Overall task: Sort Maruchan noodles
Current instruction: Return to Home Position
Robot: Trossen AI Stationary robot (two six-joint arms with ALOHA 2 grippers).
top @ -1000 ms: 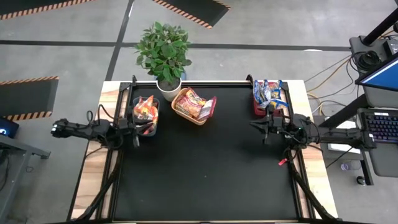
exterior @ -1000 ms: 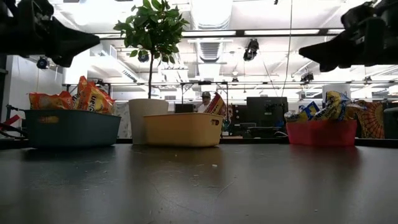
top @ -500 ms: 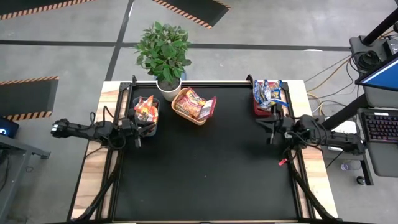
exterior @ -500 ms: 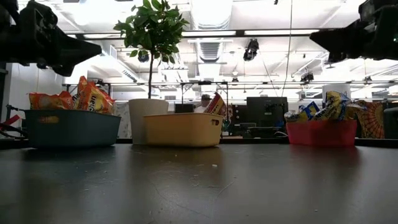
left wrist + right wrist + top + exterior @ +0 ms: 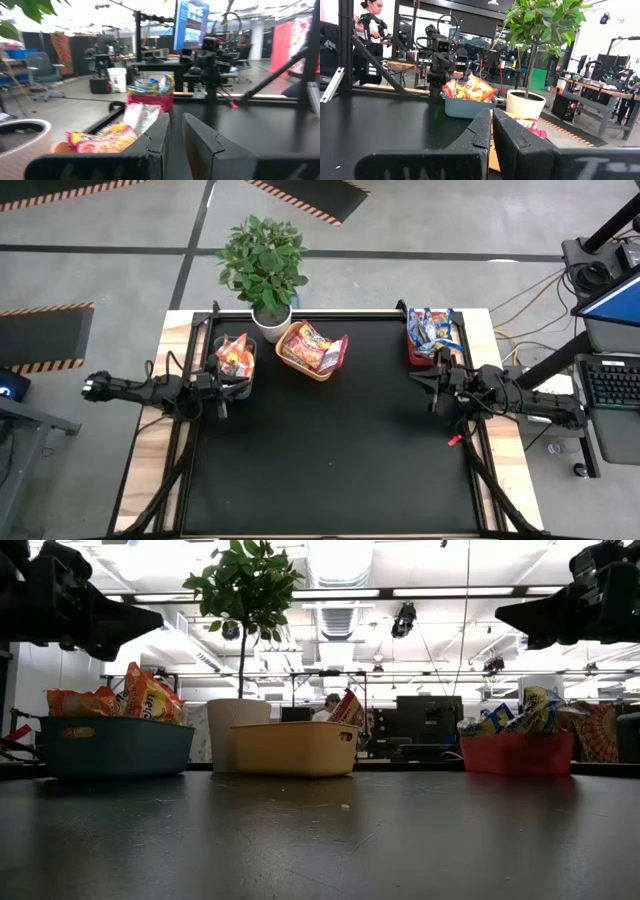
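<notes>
The Maruchan noodles lie sorted in three bins along the table's far edge. Orange packets [image 5: 234, 354] fill the teal bin [image 5: 115, 745] at the left. Pinkish-red packets [image 5: 308, 346] are in the orange bin [image 5: 293, 748] at the middle. Blue-and-yellow packets [image 5: 431, 327] are in the red bin [image 5: 517, 754] at the right. My left gripper [image 5: 238, 387] hovers level just in front of the teal bin, its fingers [image 5: 161, 131] nearly together, holding nothing. My right gripper [image 5: 414, 381] hovers level in front of the red bin, shut and holding nothing.
A potted plant [image 5: 264, 265] in a white pot [image 5: 238, 733] stands at the far edge between the teal and orange bins. The black mat [image 5: 330, 450] stretches bare toward the near edge. People [image 5: 370, 10] and desks show in the room beyond the table.
My right arm has folded back a little toward the table's right edge, its gripper still shut. The bins and packets have stayed where they were.
</notes>
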